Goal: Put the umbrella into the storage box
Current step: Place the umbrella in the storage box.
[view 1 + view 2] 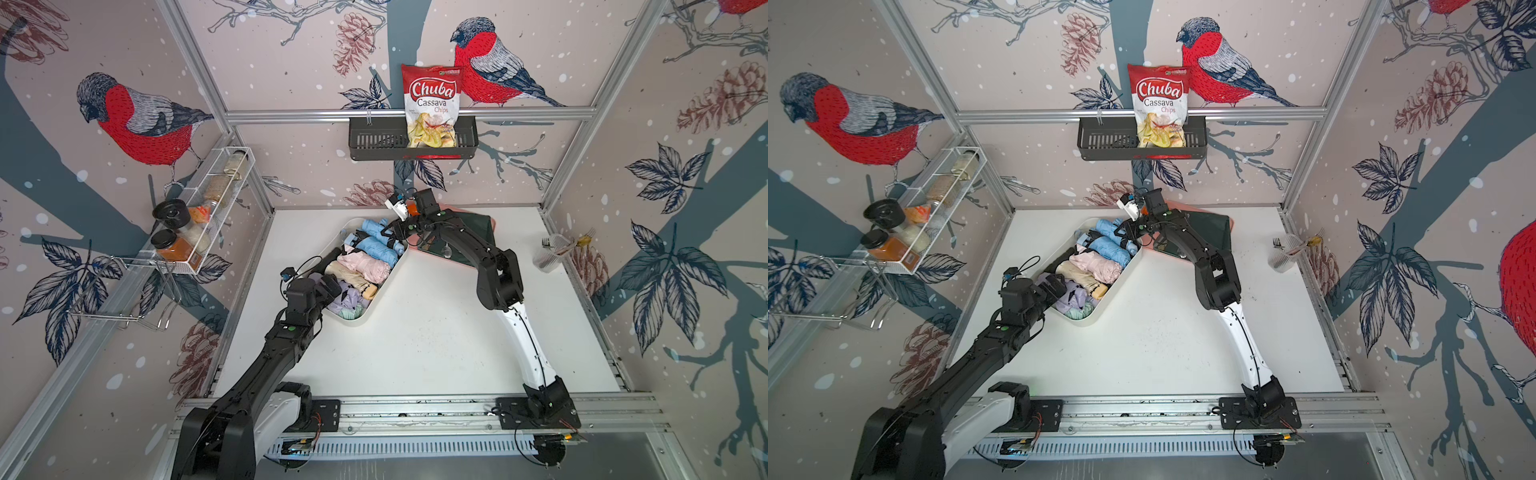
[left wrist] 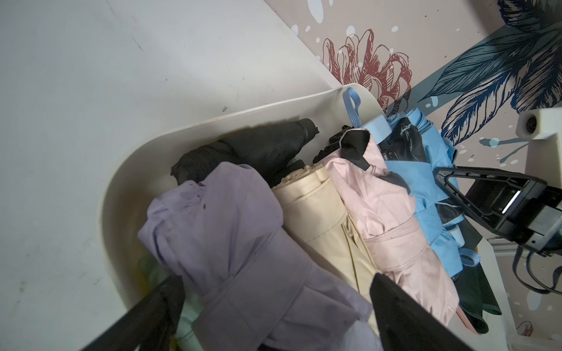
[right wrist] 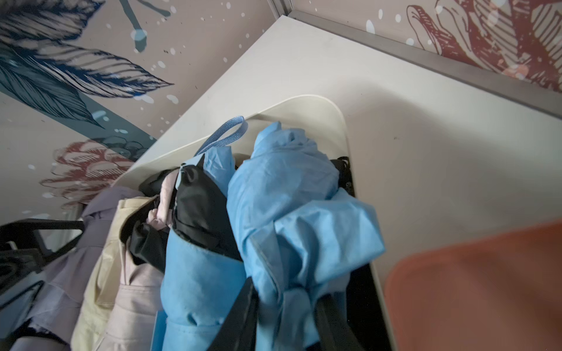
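Umbrella folds over right pincer tips

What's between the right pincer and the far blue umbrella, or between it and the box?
Nothing visible. The right pincer clamps the far blue umbrella directly, and the umbrella lies inside the storage box.

The storage box is smooth cream plastic with a faint sheen. The blue umbrella is thin cloth, matt and creased. The pink umbrella, cream umbrella and lilac umbrella look alike, though the lilac one is smudged. The black umbrella is dull. The tabletop is matt white and lightly scuffed. The chips bag is glossy film, the frame rail brushed metal, and the spice rack white wire mesh.
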You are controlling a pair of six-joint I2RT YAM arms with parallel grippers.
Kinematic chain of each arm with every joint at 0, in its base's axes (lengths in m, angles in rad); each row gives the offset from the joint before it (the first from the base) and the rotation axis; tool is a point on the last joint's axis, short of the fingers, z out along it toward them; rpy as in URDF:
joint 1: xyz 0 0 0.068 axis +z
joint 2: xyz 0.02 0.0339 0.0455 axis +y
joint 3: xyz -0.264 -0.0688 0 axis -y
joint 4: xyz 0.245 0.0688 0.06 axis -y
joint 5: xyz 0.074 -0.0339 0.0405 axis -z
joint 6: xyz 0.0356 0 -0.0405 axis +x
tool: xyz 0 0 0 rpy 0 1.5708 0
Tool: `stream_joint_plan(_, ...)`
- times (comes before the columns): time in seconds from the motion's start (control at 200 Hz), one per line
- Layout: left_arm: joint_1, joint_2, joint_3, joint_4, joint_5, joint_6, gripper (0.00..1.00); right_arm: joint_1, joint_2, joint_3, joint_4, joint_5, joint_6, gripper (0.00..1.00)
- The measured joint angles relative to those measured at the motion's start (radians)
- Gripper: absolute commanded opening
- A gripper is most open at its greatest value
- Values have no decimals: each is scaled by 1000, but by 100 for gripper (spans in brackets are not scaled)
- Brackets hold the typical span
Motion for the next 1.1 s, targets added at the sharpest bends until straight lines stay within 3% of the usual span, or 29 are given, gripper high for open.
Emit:
stream_joint_plan(0.385, 0, -4, 0, -1, 0, 0, 99, -13, 37, 1, 29, -155, 24, 28)
stream_joint_plan(0.685, 0, -10, 0, -8, 0, -1, 99, 18, 55, 28, -5, -76, -3, 29)
stream_joint_plan(0.85, 0, -11, 0, -8, 0, -1, 99, 24, 51, 33, -13, -27, -2, 40)
stream_joint_plan(1.101, 0, -26, 0, -11, -1, 0, 99, 30, -6, 25, -79, 72, -6, 73)
